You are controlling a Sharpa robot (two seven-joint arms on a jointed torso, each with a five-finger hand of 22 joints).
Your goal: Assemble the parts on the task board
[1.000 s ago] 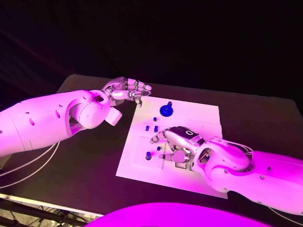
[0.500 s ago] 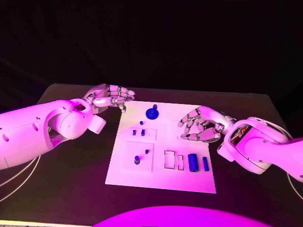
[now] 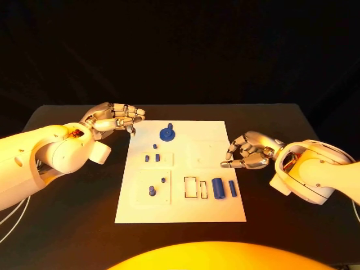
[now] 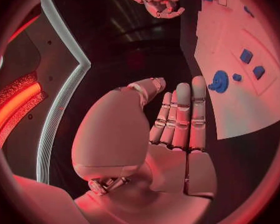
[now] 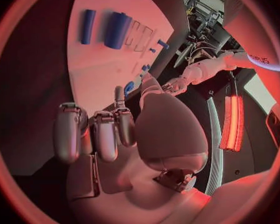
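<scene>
Two silver many-fingered hands are hovering at opposite sides of the white rectangular task board (image 3: 220, 211) on the black table (image 3: 58, 225), and neither is holding anything. Nearest the robot, inward of the right hand (image 3: 249, 151) and slightly closer to the body than its fingertips, two blue cylindrical parts are lying side by side on the board: the thicker blue cylinder (image 3: 219, 187) and, just beside it on the right-hand side, the thinner blue rod (image 3: 233, 188). Inward of these, two empty rectangular slots (image 3: 196, 187) are showing as outlines in the plate. Further toward the left hand's side, a small blue peg (image 3: 152, 191) is standing in a raised square block (image 3: 152, 188) on the board.

The right hand is hovering at the board's right edge, its fingers curling inward toward the palm around nothing; the right wrist view is showing these fingers (image 5: 93, 134) bent together over the plate with no part between them. Level with this hand, toward the left hand, several small blue pieces (image 3: 152, 157) are sitting in a second square block.

Farthest from the robot, the round blue gear-like disc (image 3: 169, 134) is standing on the board, just beside the left hand (image 3: 115, 117). The left hand is hovering off the board's far left corner over the black table, its fingers curling in loosely and lying close together, as the left wrist view is showing (image 4: 177, 119), and gripping nothing.
</scene>
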